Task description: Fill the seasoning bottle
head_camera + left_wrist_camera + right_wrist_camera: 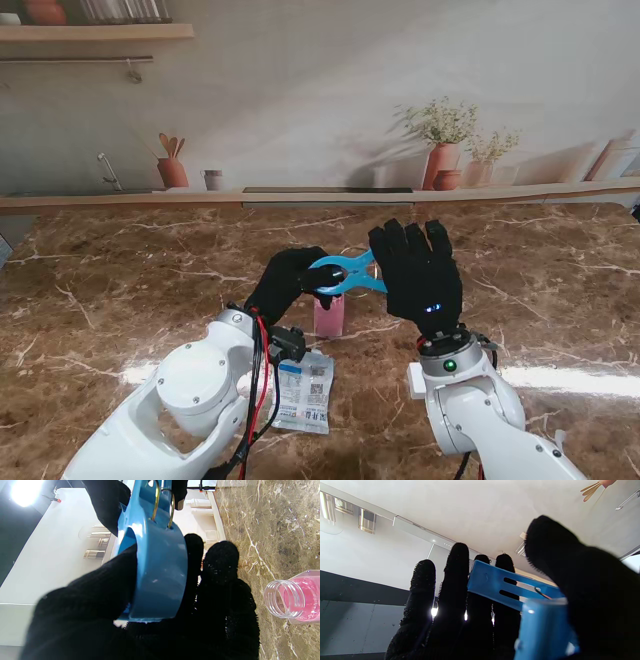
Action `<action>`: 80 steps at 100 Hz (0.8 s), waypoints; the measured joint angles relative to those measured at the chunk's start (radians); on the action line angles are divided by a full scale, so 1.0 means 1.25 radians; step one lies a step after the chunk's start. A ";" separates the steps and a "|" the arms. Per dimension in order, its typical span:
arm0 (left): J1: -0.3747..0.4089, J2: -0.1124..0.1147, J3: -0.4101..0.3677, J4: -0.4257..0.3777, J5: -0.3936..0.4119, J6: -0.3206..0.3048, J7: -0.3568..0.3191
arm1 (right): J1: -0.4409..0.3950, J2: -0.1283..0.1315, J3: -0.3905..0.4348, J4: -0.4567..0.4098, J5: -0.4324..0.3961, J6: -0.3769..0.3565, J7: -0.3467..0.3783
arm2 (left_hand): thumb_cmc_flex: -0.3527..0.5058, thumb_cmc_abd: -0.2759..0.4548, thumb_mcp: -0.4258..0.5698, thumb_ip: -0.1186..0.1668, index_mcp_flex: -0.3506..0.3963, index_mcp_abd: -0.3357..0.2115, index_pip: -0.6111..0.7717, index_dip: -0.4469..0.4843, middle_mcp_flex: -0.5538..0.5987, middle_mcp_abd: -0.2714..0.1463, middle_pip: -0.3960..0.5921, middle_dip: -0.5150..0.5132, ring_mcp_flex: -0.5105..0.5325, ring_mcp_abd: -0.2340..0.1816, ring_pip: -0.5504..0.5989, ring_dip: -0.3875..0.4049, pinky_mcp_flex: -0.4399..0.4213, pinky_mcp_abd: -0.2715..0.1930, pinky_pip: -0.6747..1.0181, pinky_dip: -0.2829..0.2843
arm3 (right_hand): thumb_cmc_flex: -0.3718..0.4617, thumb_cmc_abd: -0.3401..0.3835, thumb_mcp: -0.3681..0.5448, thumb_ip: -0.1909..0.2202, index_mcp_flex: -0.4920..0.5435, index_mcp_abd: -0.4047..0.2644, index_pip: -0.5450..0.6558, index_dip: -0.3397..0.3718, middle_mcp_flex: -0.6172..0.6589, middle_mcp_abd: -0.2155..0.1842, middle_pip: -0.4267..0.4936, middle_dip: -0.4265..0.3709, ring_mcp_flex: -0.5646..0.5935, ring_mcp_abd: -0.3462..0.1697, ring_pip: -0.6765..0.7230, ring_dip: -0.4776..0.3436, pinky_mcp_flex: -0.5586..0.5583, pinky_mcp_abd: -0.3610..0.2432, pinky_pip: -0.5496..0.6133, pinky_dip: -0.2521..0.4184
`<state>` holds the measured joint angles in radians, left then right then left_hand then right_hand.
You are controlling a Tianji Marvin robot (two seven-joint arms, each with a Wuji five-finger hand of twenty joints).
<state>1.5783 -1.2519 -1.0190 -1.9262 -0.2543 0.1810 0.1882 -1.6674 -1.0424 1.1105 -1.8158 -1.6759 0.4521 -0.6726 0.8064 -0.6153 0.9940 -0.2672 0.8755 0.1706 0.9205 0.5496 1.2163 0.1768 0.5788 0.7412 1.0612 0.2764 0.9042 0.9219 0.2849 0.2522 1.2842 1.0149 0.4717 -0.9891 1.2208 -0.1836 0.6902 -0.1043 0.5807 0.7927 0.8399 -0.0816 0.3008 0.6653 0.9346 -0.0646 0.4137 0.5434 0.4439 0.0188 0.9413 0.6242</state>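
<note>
Both gloved hands meet on a blue clip (pixel 347 275) held in the air. The left hand (pixel 285 283) curls its fingers (pixel 220 562) and thumb around the clip's rounded end. The right hand (pixel 418 270) has its four fingers (pixel 456 580) straight and slightly spread behind the clip's slotted handle, with the thumb pressing the front. The pink bottle (pixel 329 316) stands on the marble table (pixel 120 300), just beneath the left fingertips and the clip, its mouth (pixel 280 600) uncapped. A printed packet (pixel 305 390) lies flat on the table, nearer to me than the bottle.
</note>
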 measured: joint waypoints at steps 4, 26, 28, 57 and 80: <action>0.000 0.000 0.000 0.000 0.009 0.000 -0.002 | 0.002 0.000 0.000 0.003 0.004 0.001 -0.005 | 0.000 0.000 0.000 0.000 0.000 0.000 0.000 0.001 0.000 0.000 0.000 0.000 0.000 0.000 0.000 0.000 0.000 0.000 0.000 0.000 | 0.002 -0.008 -0.029 -0.024 0.000 -0.016 0.032 0.013 0.004 -0.009 0.015 0.046 0.007 -0.004 0.029 0.011 0.005 -0.002 0.011 0.000; -0.001 0.001 0.000 -0.001 0.013 0.000 -0.009 | 0.012 -0.006 0.000 0.021 0.036 0.009 -0.036 | -0.001 0.000 0.000 0.000 0.000 0.000 0.000 0.001 0.000 0.000 0.000 0.000 0.000 0.000 0.000 0.000 -0.001 0.000 0.000 0.000 | -0.009 -0.021 -0.110 -0.056 0.033 -0.106 0.109 0.112 0.051 -0.063 0.085 0.184 0.068 -0.024 0.278 0.092 0.063 0.014 0.127 0.058; -0.001 0.001 0.000 -0.001 0.013 -0.001 -0.010 | 0.012 -0.006 0.000 0.022 0.037 0.009 -0.037 | -0.001 0.000 0.000 0.000 0.000 0.000 0.000 0.001 0.000 0.000 0.000 0.000 0.000 0.000 0.000 0.000 -0.001 0.000 0.000 0.000 | -0.010 -0.024 -0.110 -0.056 0.039 -0.109 0.109 0.125 0.059 -0.065 0.085 0.192 0.067 -0.025 0.280 0.099 0.066 0.015 0.138 0.059; -0.001 0.007 0.002 0.001 0.029 -0.018 -0.020 | 0.023 -0.007 -0.001 0.041 0.048 0.020 -0.073 | -0.007 0.045 -0.104 0.023 -0.011 -0.001 -0.053 -0.059 -0.053 -0.004 -0.022 -0.016 -0.089 0.004 -0.057 -0.005 -0.081 0.000 -0.023 0.000 | -0.049 -0.060 -0.106 -0.056 0.150 -0.135 0.109 0.270 0.167 -0.071 0.086 0.285 0.131 -0.049 0.523 0.241 0.126 0.029 0.243 0.090; 0.020 0.022 -0.045 -0.001 0.135 -0.063 -0.056 | 0.018 -0.008 0.021 0.048 0.059 0.017 -0.084 | -0.099 0.230 -0.515 0.154 -0.091 -0.070 -0.286 -0.063 -0.256 -0.009 -0.085 -0.142 -0.275 0.016 -0.215 -0.022 -0.165 0.014 -0.130 -0.006 | -0.081 -0.080 -0.097 -0.010 0.230 -0.142 0.109 0.318 0.243 -0.071 0.086 0.303 0.187 -0.026 0.622 0.298 0.161 0.033 0.294 0.108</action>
<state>1.6037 -1.2241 -1.0757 -1.9273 -0.0861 0.1019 0.1181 -1.6447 -1.0519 1.1365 -1.7554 -1.6023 0.4731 -0.7780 0.6827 -0.3278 0.3499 -0.0741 0.7618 0.0835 0.5627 0.4703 0.8960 0.1660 0.4727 0.5642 0.7172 0.2963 0.6360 0.8941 0.0790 0.2693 1.1214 1.0078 0.3700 -1.0890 1.0993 -0.1962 0.9782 -0.2823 0.7171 1.1903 1.1435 -0.1708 0.4078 1.0444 1.1681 -0.0975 1.1907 0.9165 0.6449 0.0606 1.3082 0.7596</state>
